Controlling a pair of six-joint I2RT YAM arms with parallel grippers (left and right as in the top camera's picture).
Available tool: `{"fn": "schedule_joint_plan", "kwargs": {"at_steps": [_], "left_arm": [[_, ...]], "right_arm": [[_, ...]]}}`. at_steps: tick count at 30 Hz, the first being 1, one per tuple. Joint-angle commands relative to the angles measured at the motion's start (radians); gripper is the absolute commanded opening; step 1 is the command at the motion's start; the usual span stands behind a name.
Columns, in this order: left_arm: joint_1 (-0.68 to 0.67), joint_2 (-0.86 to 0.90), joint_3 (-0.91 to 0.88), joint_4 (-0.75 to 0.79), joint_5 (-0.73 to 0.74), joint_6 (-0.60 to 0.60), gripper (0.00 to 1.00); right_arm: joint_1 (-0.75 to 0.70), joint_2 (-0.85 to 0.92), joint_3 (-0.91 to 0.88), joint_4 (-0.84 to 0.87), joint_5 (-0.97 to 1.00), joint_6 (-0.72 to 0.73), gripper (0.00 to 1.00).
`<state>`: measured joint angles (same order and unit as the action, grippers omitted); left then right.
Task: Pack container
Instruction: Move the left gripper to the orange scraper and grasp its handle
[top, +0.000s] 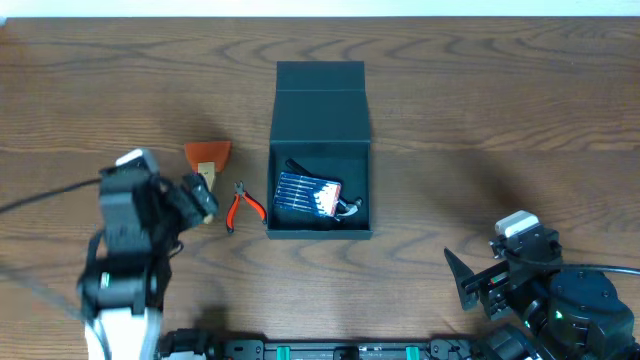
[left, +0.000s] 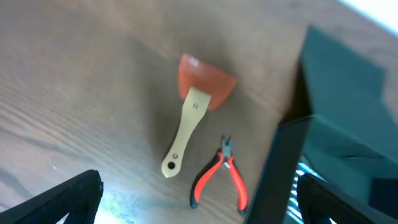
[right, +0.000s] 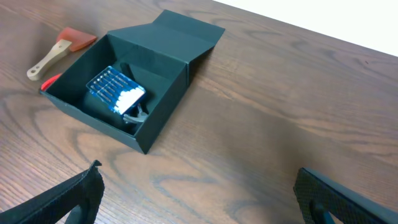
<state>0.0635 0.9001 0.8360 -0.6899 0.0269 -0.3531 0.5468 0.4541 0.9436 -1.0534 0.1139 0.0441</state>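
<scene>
The black container (top: 320, 232) stands open at the table's middle, its flap lid (top: 320, 90) laid back. Inside it lies a dark-blue packet with a red edge (top: 307, 194) and a small dark tool. Red-handled pliers (top: 240, 206) lie just left of the box, and a scraper with an orange blade and pale handle (top: 207, 160) lies further left. My left gripper (left: 199, 202) is open and empty, above the pliers (left: 219, 177) and scraper (left: 189, 124). My right gripper (right: 199, 196) is open and empty over bare wood right of the container (right: 158, 121).
The wooden table (top: 500, 110) stretches to a white far edge. A black cable (top: 40, 200) runs from the left arm across the left side.
</scene>
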Motion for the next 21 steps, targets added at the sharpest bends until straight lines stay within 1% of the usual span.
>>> {"fn": "schedule_joint_plan", "kwargs": {"at_steps": [1, 5, 10, 16, 18, 21], "left_arm": [[-0.002, 0.13, 0.051, -0.003, 0.006, -0.04, 0.99], [-0.002, 0.319, 0.135, -0.01, 0.006, 0.008, 0.98], [-0.002, 0.52, 0.284, -0.092, 0.006, 0.132, 0.99], [-0.001, 0.679, 0.418, -0.187, 0.006, 0.3, 0.99], [0.001, 0.72, 0.426, -0.188, 0.006, 0.332, 0.98], [0.015, 0.774, 0.426, -0.19, 0.007, 0.342, 0.99]], "right_arm": [[-0.007, -0.005, -0.002, 0.002, 0.013, 0.014, 0.99], [-0.007, -0.004, -0.002, 0.002, 0.013, 0.014, 0.99], [-0.007, -0.005, -0.002, 0.002, 0.013, 0.014, 0.99], [-0.007, -0.005, -0.002, 0.002, 0.013, 0.014, 0.99], [-0.007, -0.005, -0.002, 0.002, 0.013, 0.014, 0.99], [-0.007, -0.005, -0.002, 0.002, 0.013, 0.014, 0.99]]}}
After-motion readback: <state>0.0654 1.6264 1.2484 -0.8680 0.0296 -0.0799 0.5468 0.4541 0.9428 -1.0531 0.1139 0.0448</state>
